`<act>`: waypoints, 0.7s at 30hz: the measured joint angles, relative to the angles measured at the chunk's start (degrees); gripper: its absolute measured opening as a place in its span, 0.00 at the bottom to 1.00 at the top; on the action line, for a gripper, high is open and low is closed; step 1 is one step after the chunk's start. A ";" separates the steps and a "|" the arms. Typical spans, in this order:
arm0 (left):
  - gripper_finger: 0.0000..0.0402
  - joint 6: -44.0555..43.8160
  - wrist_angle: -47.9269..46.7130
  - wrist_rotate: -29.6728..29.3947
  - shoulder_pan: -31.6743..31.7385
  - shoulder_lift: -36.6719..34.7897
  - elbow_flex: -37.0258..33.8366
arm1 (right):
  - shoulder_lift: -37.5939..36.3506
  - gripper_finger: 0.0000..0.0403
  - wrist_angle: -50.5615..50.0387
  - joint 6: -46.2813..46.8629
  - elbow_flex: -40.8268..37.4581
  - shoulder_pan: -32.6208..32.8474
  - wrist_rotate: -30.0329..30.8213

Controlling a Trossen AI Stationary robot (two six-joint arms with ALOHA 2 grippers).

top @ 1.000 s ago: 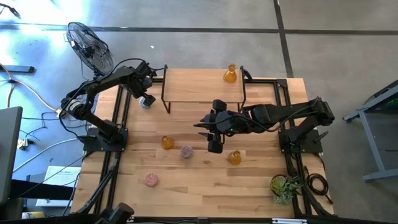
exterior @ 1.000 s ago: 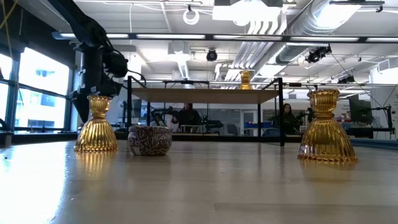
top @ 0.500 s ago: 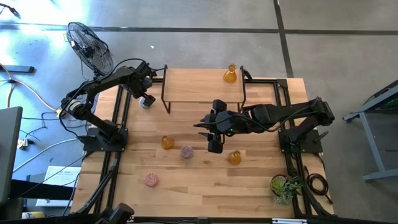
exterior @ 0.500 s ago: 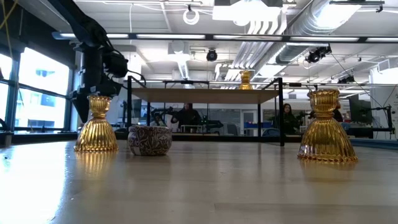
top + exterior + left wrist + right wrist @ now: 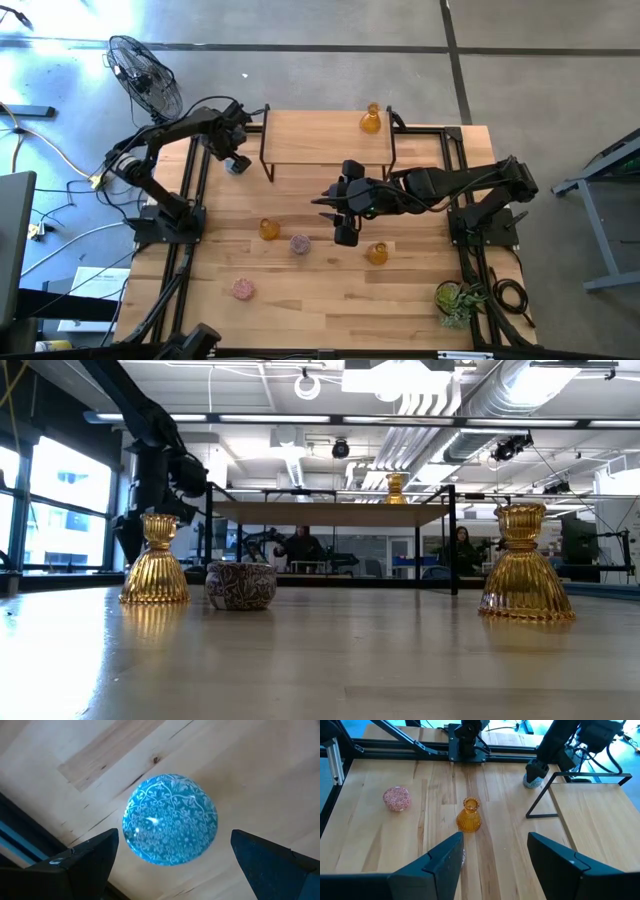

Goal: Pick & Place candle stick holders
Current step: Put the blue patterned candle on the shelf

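Blue glass holder [image 5: 170,819] sits on the table's far left edge, beside the raised shelf [image 5: 325,139], directly under the left gripper [image 5: 234,152], fingers spread wide to either side, not touching. Squat and round, so no long axis. Right gripper [image 5: 344,236] hovers mid-table, part open, empty, to the right of the pink holder [image 5: 300,243].

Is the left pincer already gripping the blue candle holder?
No, in the left wrist view the left pincer stands wide open above the blue candle holder, with bare wood showing between it and each finger.
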 joint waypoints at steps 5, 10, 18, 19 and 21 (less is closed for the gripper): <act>0.95 -0.08 0.22 0.38 0.00 2.35 0.00 | 0.00 0.54 0.02 0.00 0.00 0.00 0.00; 0.95 -0.35 0.60 1.82 0.00 3.07 0.00 | 0.00 0.54 0.02 0.00 0.00 0.00 0.00; 0.95 -1.37 1.03 1.93 0.00 3.06 0.00 | 0.00 0.54 -0.07 0.05 0.00 0.00 -0.02; 0.95 -1.60 1.24 1.94 0.00 3.07 0.00 | 0.00 0.54 -0.14 0.17 0.00 0.00 -0.02; 0.95 -1.74 1.31 1.87 0.00 3.05 0.00 | 0.00 0.54 -0.18 0.20 0.00 0.00 -0.01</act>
